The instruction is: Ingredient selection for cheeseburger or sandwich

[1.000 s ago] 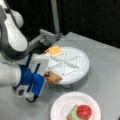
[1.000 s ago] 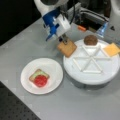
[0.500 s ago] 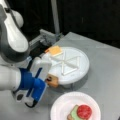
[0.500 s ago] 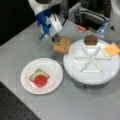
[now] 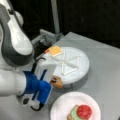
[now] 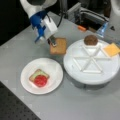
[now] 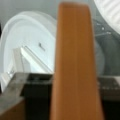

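**A:** Grey tabletop [image 6: 82, 105] all round, with a dark backdrop behind. Where is the gripper [image 6: 52, 41]?

**B:** In a front view it hangs just left of the round divided tray [image 6: 75, 72], closed on a brown toast square [image 6: 58, 46]. It pinches the toast at its left edge, so the rest of the slice hangs upright below the fingers. The wrist view is filled by that toast [image 7: 75, 65], seen edge-on and running straight away from the camera.

**A:** Is the toast over the tray or the table?

**B:** Over the table, I judge, just beside the tray's rim and apart from the paper plate [image 6: 53, 72].

**A:** And the sandwich?

**B:** The stack [image 6: 38, 78] sits left of centre on the plate: toast base, pale green lettuce, red tomato disc [image 6: 40, 80] topmost. It shows in both front views, so part of the build is done already.

**A:** What is left on the tray?

**B:** A dark round patty [image 6: 90, 40] in a far compartment and a yellow cheese square [image 6: 111, 49] at the right rim. The other wedges look bare.

**A:** Room to move?

**B:** Open table lies between gripper and plate, and the plate's right edge is free. The tray's raised rim is the nearest edge to the toast.
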